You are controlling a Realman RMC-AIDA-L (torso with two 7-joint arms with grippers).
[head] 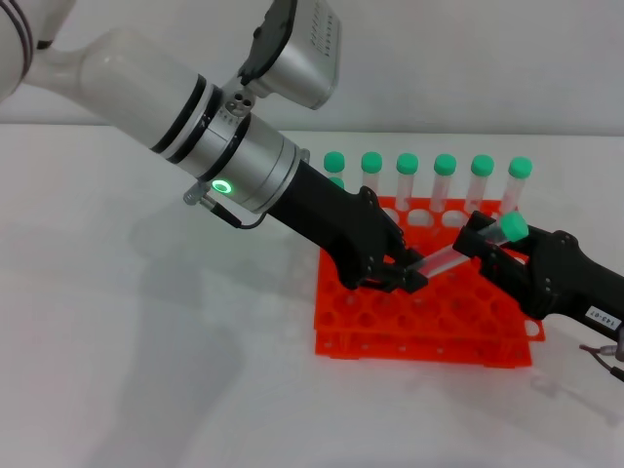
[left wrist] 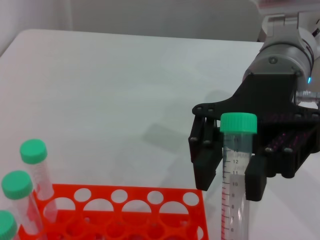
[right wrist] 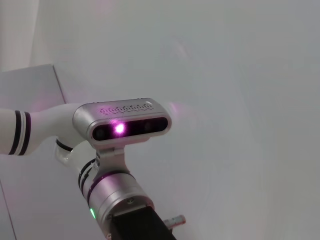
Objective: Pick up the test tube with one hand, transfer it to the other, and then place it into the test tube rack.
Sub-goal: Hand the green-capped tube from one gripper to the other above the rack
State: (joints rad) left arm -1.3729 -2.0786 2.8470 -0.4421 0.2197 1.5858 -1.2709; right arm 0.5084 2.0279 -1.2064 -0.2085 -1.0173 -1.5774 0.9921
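Midair, left gripper (head: 402,275) fingers pinching test tube (head: 458,252); right gripper (head: 485,244) pinching it too; seven tubes (head: 407,185) racked (head: 429,341).

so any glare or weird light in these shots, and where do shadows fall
Head view: soft left-arm shadow on the white table, green ring light glowing. Left wrist view: faint shadow on the table, test tube sharp. Right wrist view: magenta glare from the left arm's wrist camera.
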